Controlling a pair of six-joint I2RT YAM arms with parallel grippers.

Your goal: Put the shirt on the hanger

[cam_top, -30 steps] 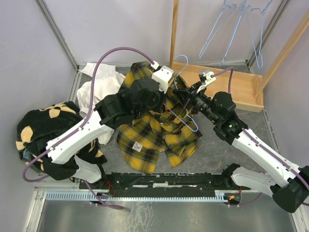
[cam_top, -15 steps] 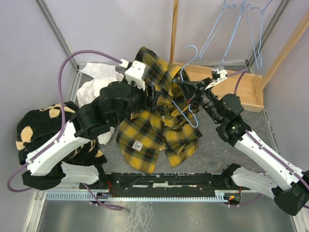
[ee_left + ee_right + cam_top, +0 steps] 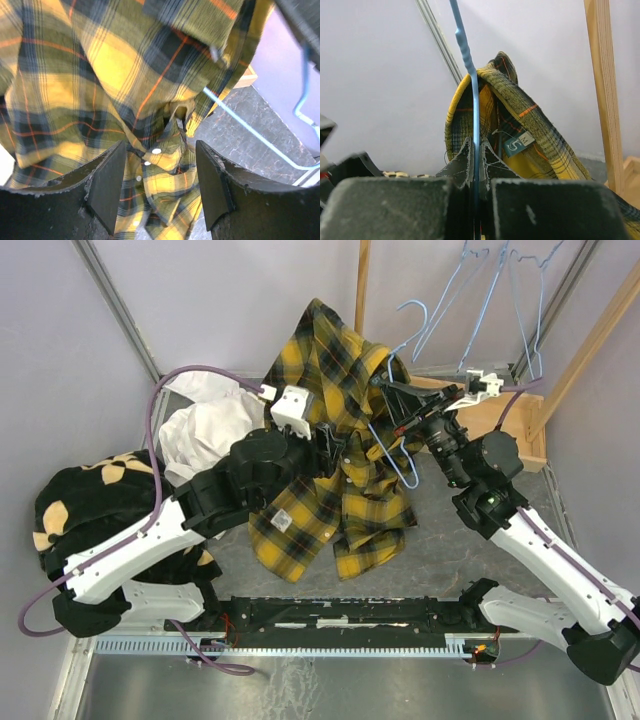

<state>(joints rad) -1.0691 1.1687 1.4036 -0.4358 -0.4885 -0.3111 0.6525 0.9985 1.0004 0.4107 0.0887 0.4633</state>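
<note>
The yellow and black plaid shirt (image 3: 335,390) hangs raised off the table, draped over the light-blue wire hanger (image 3: 402,472). My right gripper (image 3: 386,387) is shut on the hanger's wire (image 3: 475,115), just below the collar and its small label (image 3: 518,144). My left gripper (image 3: 335,445) stands open beside the shirt's front. In the left wrist view its fingers (image 3: 107,185) frame the buttoned placket (image 3: 150,160) without touching it, and the hanger's wire (image 3: 250,132) runs to the right. The shirt's lower part trails down toward the table (image 3: 330,530).
A white garment (image 3: 205,430) lies at the back left, and a black fleece with tan patches (image 3: 85,505) at the left edge. A wooden rack base (image 3: 505,425) and post (image 3: 362,300) stand at the back right, with spare blue hangers (image 3: 495,300) hanging above.
My right arm has lifted the hanger with the shirt up and toward the back. My left gripper has opened, let go of the shirt and stayed at about the same height.
</note>
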